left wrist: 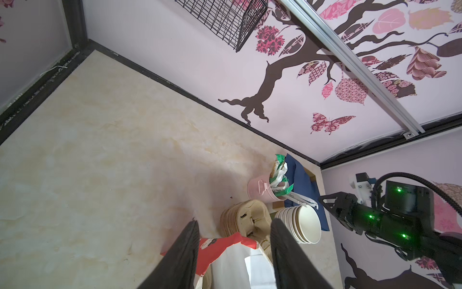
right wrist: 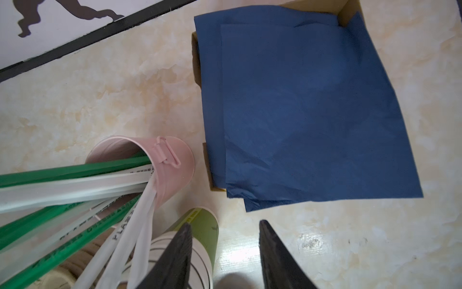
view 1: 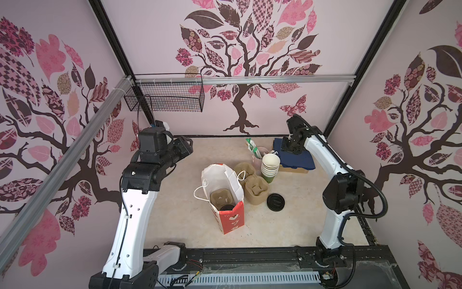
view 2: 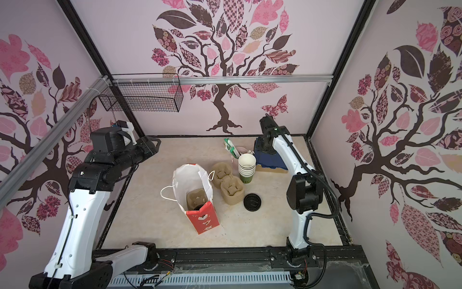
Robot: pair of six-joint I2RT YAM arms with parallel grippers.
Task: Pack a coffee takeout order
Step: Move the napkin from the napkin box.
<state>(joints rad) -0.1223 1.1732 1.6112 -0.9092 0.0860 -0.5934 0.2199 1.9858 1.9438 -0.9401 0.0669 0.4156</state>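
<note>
Pulp carrier [view 1: 220, 197], one, inside one paper bag [view 1: 231, 220]; one black lid [view 1: 276, 200] outside.

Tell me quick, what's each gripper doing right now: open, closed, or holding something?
Left gripper: open, jaws apart, holding nothing.
Right gripper: open, jaws apart, holding nothing, close to the navy napkins.

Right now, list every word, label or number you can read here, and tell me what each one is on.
"PLAST", rest cut off: on a white straw wrapper in the pink cup.
Green print on the other straw wrappers: too blurred to read.
The yellow label on the green cup: too small to read.
White marks on the red bag: no legible words.
Embossing on the black lid: not legible.
</note>
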